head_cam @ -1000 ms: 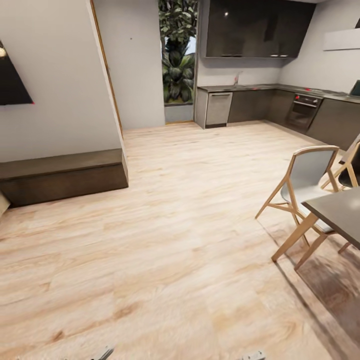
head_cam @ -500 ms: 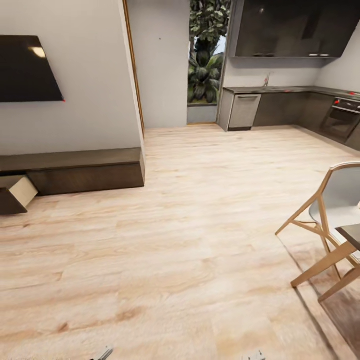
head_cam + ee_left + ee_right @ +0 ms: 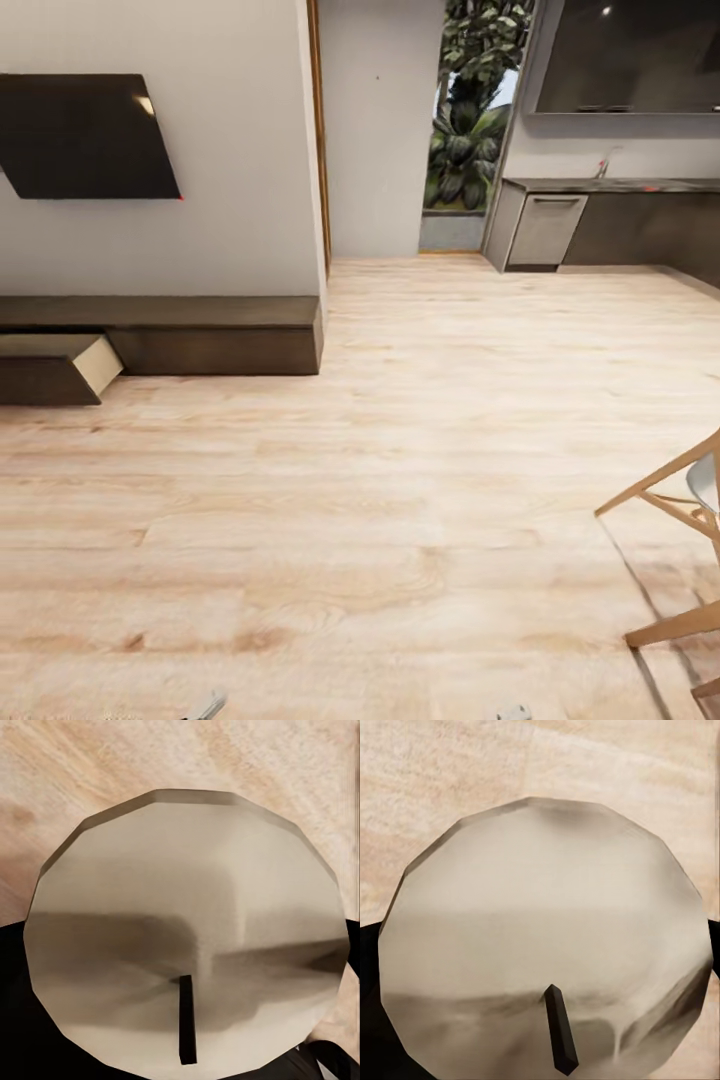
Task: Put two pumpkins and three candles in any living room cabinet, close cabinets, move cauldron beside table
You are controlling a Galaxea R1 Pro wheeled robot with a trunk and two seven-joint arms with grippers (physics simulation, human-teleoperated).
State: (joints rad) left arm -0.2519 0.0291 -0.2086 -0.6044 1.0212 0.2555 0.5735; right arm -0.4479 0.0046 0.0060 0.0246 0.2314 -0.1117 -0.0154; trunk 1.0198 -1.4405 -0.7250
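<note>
Up close, each wrist view looked down on the flat faceted top of a pale grey-beige candle point(image 3: 187, 937), its short black wick point(image 3: 187, 1018) facing the camera, and each gripper appeared clamped on one point(image 3: 544, 937). Ahead, the long dark cabinet point(image 3: 200, 335) ran along the wall, one drawer point(image 3: 60, 365) pulled out.
</note>
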